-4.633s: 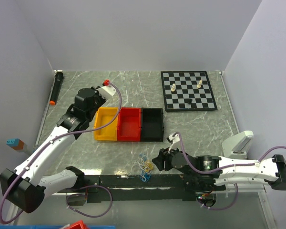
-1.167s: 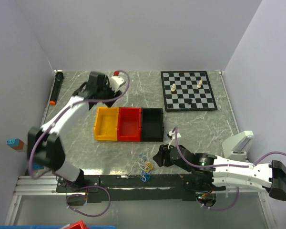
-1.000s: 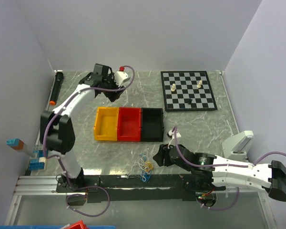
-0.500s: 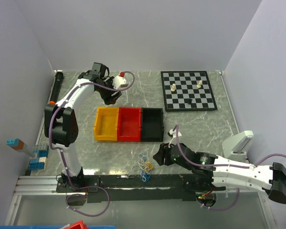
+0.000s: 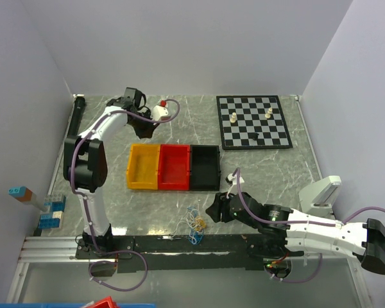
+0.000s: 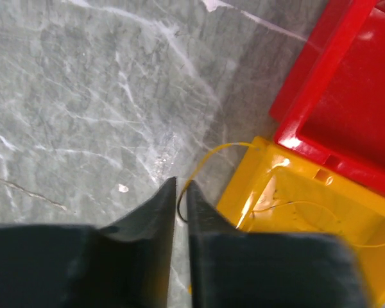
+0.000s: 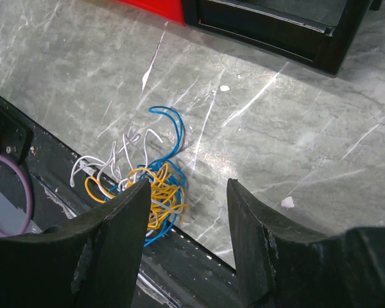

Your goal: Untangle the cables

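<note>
DOWN TO THE KNOT: The cables [image 7: 151, 189], a blue, white and yellow-orange tangle, lie at the near edge of the marble table [image 7: 276, 147]. The right gripper [image 7: 187, 192] hovers over them, jaws spread wide as before. At the far side, the left gripper [image 6: 181, 187] has just narrowed its jaws to a slit, apparently pinching one yellow wire [image 6: 212, 157] that trails over the rim of the yellow bin [image 6: 244, 179]. One strand looks freed, the rest still knotted. Only the left wrist view shows that wire; the top view cannot resolve it.

Left pincer [image 6: 181, 187] nipped (right pincer [image 7: 187, 189] agape).
</note>
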Controlling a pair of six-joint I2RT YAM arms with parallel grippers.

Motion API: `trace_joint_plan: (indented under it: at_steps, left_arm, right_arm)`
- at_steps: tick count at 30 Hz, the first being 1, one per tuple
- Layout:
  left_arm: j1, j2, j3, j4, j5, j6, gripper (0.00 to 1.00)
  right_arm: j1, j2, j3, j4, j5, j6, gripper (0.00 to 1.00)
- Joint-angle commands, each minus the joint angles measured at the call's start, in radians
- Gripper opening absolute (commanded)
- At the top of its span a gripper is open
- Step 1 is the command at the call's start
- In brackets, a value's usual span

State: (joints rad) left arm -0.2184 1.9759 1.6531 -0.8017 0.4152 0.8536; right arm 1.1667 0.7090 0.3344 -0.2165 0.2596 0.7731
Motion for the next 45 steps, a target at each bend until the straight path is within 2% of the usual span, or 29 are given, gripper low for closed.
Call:
trace_joint_plan:
  at_steps: [1, 9, 14, 20, 26, 31, 37, 45]
  left_arm:
    - [-0.001, -0.052, -0.029, 0.013, 0.065, 0.009, 0.01]
    - [0.001, -0.274, -0.255, 0.179, 0.042, -0.086, 0.01]
    - [-0.001, -0.38, -0.394, 0.17, 0.025, -0.059, 0.01]
    - [-0.009, -0.355, -0.469, 0.179, -0.094, -0.086, 0.01]
    - [-0.059, -0.31, -0.503, 0.266, -0.219, -0.146, 0.01]
    - [-0.102, -0.255, -0.471, 0.3, -0.265, -0.2, 0.02]
    - [-0.11, -0.23, -0.458, 0.309, -0.274, -0.223, 0.16]
    - [-0.104, -0.353, -0.362, 0.139, -0.181, -0.208, 0.5]
  right_arm:
    - [-0.007, -0.011, 0.012, 0.04, -0.005, 0.015, 0.58]
    - [-0.007, -0.005, -0.001, 0.051, -0.006, 0.017, 0.57]
    - [-0.009, 0.018, -0.009, 0.08, -0.016, 0.017, 0.57]
    - [-0.009, 0.027, 0.002, 0.082, -0.016, 0.015, 0.57]
    - [-0.009, -0.005, -0.015, 0.072, -0.01, 0.031, 0.57]
    - [-0.009, -0.002, -0.015, 0.072, -0.008, 0.035, 0.57]
    - [-0.009, -0.005, -0.014, 0.069, -0.002, 0.032, 0.57]
    - [-0.01, -0.002, -0.012, 0.075, -0.002, 0.026, 0.58]
